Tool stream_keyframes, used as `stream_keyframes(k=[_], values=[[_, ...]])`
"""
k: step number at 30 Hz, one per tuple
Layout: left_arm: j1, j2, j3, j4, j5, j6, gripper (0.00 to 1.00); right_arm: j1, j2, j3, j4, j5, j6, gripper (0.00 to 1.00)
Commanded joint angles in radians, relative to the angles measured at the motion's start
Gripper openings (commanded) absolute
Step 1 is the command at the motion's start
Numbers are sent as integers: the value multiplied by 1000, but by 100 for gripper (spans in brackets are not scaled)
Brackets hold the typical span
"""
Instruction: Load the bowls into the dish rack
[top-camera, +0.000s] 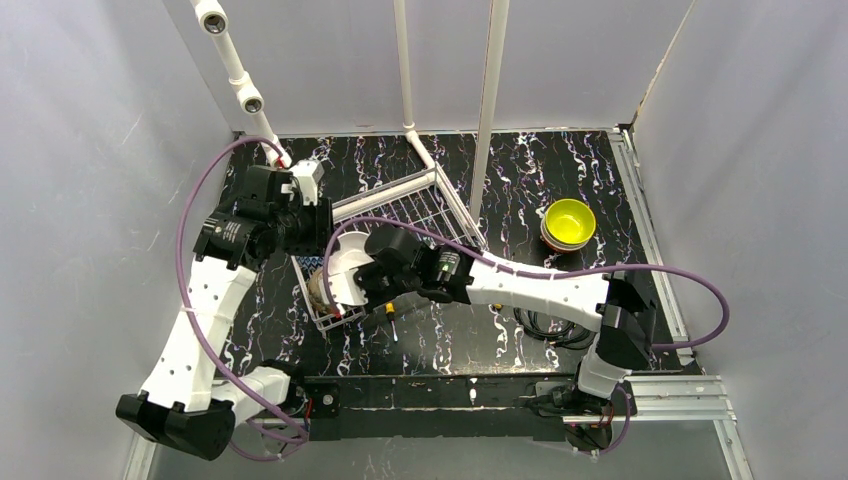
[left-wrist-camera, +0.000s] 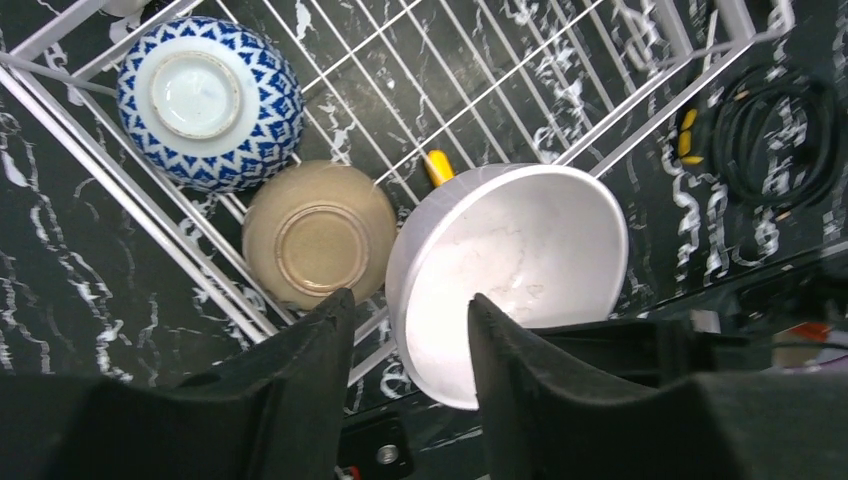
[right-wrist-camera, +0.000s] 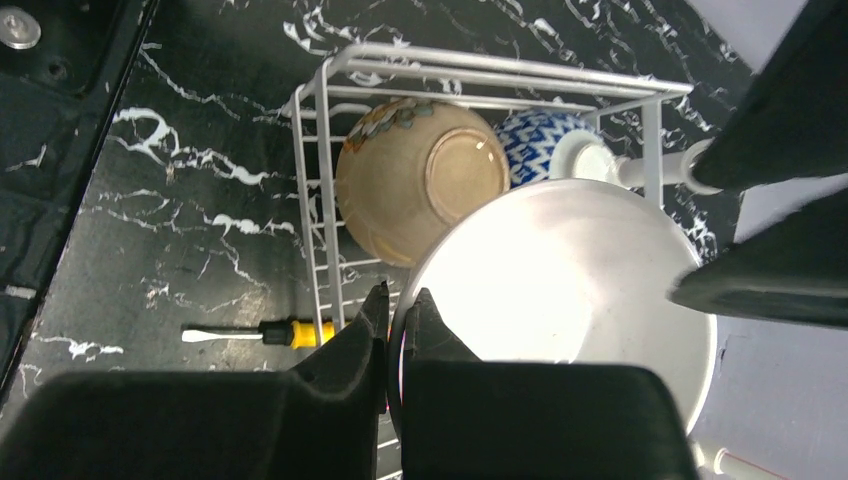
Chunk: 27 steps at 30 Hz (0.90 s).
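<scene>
The right gripper is clamped on the rim of a white bowl, holding it tipped on edge over the near end of the dish rack. The left gripper has its jaws apart, one finger on each side of the same rim without pinching it. Two bowls already lie upside down in that end of the rack: a tan bowl just beside the white one, and a blue-and-white bowl next to it in the corner.

The step in hand appears to be placing the white bowl, with the right arm alone carrying it. The next move calls for the left arm to lift clear without catching the rim. The right arm then has to lower the bowl into the free floor beside the tan bowl, keeping it off the side rail, which it overlaps in the left wrist view.

A yellow-green bowl sits well apart on the table to the right, on top of at least one other bowl. Only a reddish edge shows beneath it, so the number stacked there cannot be told. Both arms cover parts of the rack from above, and no view shows whether the white bowl touches the wire floor. A screwdriver lies on the table just outside the rack.
</scene>
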Motion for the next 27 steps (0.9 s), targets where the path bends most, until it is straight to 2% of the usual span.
stream_keyframes(k=[1, 5, 9, 14, 18, 23, 27], values=[[4, -47, 2, 44, 52, -63, 51, -1, -84, -48, 129, 6, 27, 1], [3, -108, -20, 114, 61, -95, 73, -4, -98, -60, 121, 11, 55, 1], [4, -178, -46, 175, -54, -137, 86, -9, -128, -96, 137, 15, 77, 1], [3, -250, -77, 204, -274, -189, 92, -27, -172, -163, 206, 3, 148, 1], [4, -300, -98, 218, -399, -220, 94, -80, -166, -147, 217, -43, 330, 1], [3, -369, -134, 264, -388, -196, 96, -168, -159, -174, 342, -123, 576, 1], [4, -395, -153, 269, -387, -185, 97, -228, -126, -165, 429, -89, 838, 1]])
